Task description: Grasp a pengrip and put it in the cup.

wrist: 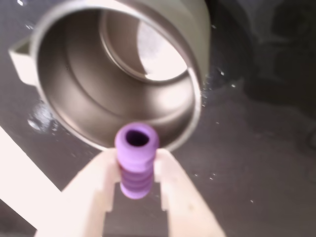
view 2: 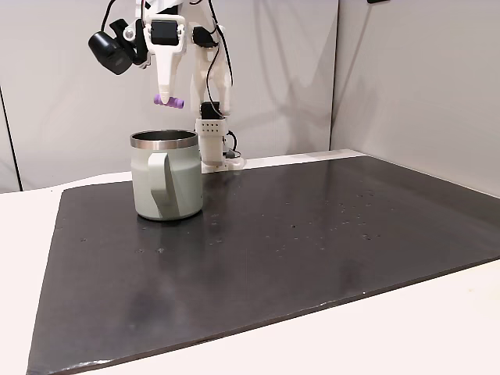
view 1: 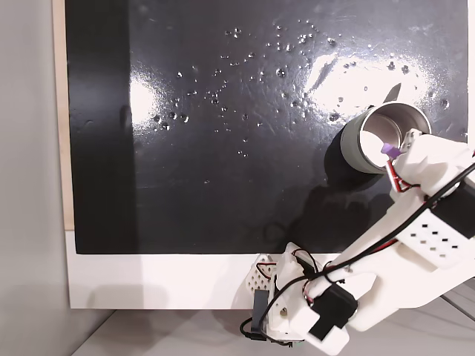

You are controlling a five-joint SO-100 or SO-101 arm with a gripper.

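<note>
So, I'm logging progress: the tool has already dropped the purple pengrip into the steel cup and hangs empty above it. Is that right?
Not quite. The pengrip has not been dropped: the wrist view shows it clamped between the fingers of the tool. In a fixed view the tool does hang above the steel cup, holding the pengrip over its rim.

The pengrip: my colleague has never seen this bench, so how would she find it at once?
Start at the black mat and find the steel cup on it. Just above its rim, the white gripper pinches the pengrip, a tiny ribbed stub, the one purple thing here.
</note>
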